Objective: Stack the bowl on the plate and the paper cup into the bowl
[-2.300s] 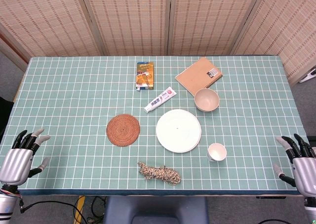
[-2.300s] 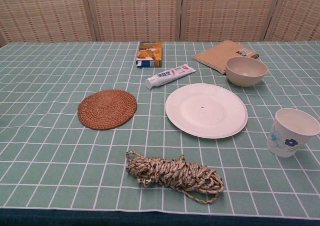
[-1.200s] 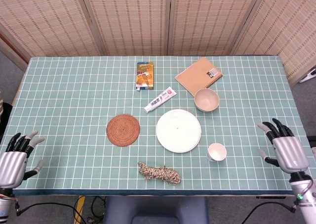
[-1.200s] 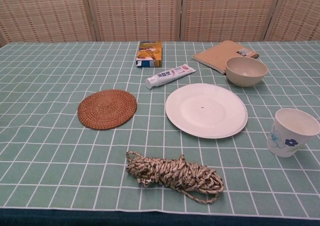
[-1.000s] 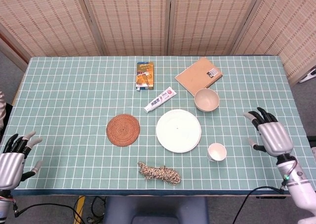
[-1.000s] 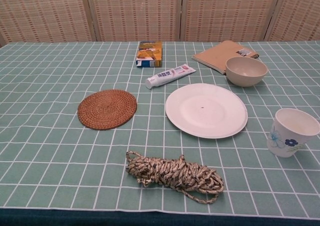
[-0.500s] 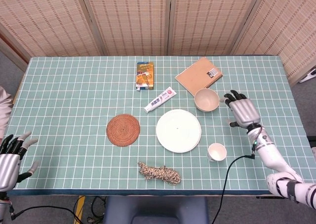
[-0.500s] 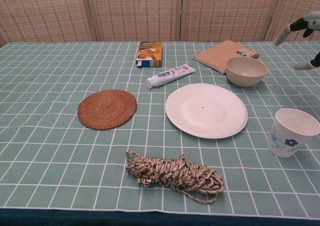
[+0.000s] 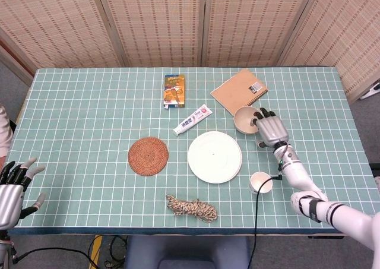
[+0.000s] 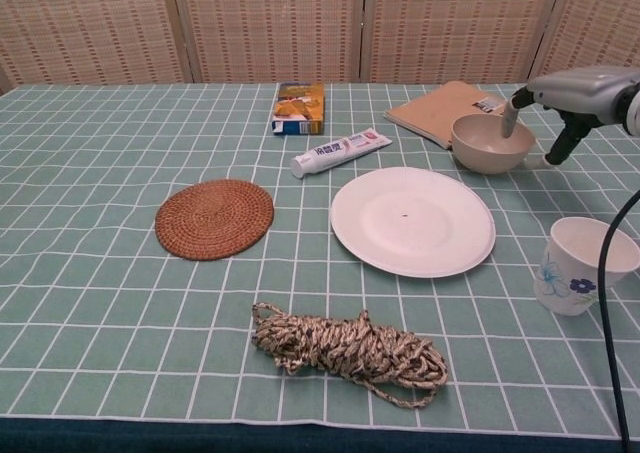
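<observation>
Right hand (image 9: 271,127) being held spread at bowl (image 9: 246,121) rim, right of centre, nothing gripped yet. Bowl sitting just left of hand, plate (image 9: 214,157) lower-left (left hand far off, bottom-left corner).

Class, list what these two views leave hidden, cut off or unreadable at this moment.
- Right hand at the bowl: head view shows only its back, chest view shows its fingers astride the rim but cuts off the arm at the right edge.
- Left hand: partly cut off at the head view's left edge; absent from the chest view.
- Print on the toothpaste tube and box: too small to read.
</observation>
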You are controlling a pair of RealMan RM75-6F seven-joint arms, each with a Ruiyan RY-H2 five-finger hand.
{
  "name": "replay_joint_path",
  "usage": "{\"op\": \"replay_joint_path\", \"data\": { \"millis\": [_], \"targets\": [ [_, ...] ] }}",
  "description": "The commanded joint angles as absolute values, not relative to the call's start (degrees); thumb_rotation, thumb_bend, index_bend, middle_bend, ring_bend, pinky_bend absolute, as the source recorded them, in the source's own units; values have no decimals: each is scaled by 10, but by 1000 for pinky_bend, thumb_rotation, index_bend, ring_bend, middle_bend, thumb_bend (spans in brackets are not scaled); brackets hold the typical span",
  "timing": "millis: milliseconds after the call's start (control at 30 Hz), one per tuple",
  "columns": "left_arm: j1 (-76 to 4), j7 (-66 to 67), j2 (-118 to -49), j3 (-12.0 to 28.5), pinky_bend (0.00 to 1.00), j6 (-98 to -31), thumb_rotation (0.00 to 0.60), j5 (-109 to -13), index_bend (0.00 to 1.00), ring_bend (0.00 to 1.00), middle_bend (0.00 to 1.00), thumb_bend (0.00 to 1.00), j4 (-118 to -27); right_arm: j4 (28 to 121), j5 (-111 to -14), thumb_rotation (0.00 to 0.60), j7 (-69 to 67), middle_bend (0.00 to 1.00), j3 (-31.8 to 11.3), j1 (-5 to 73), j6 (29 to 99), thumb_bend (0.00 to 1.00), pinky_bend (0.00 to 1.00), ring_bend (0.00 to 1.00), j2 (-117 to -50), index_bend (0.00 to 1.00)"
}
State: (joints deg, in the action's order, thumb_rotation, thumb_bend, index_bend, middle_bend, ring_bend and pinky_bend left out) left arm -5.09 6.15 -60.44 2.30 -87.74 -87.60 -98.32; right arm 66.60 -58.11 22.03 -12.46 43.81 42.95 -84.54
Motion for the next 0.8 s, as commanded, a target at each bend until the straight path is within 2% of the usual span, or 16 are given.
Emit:
{"op": "replay_joint_path", "data": {
  "millis": [33,300,800],
  "targets": [
    [-50,62,-604,23,78,-877,600,-875,231,162,138,297,-983,626,-584,600,215,175,-120,450,432,272,165,58,-878,357],
    [-48,61,-601,24,78,-879,600,-872,231,162,138,298,-982,557,-602,600,183,193,-120,465,426,282,165,58,-923,402],
    [-47,60,-604,25,78,-874,600,-869,231,162,138,298,-978,518,-632,600,144,239,-116,469,428,439,167,77,-944,507]
  ]
}}
